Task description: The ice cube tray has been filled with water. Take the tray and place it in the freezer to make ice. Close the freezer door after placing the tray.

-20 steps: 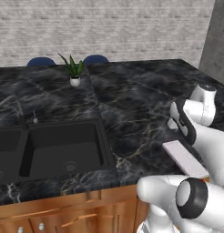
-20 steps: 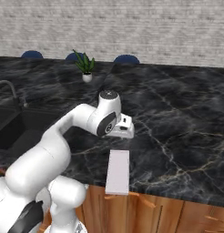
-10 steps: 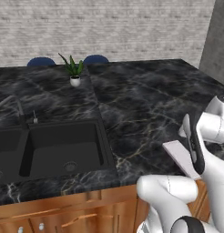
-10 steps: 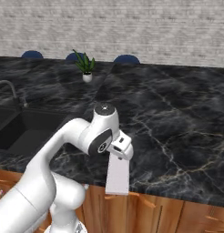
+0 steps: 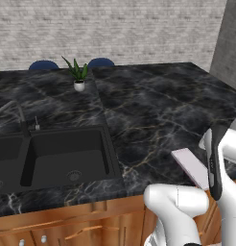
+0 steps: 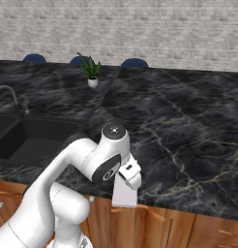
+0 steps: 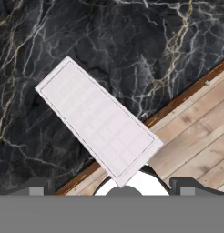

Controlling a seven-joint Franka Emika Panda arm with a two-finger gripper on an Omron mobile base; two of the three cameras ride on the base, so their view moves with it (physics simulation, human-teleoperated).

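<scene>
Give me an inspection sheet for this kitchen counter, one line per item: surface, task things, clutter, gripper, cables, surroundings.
Surface: black marble counter, wooden cabinet fronts below.
Job's things: ice cube tray lies flat at the counter's front edge, one end overhanging it; nothing grips it.
Clutter: small potted plant at the back; double sink with faucet.
Gripper: gripper hangs above the tray; fingers are spread wide open.
Cables: nothing seen.
Surroundings: grey brick wall; blue chair backs behind the counter.
</scene>
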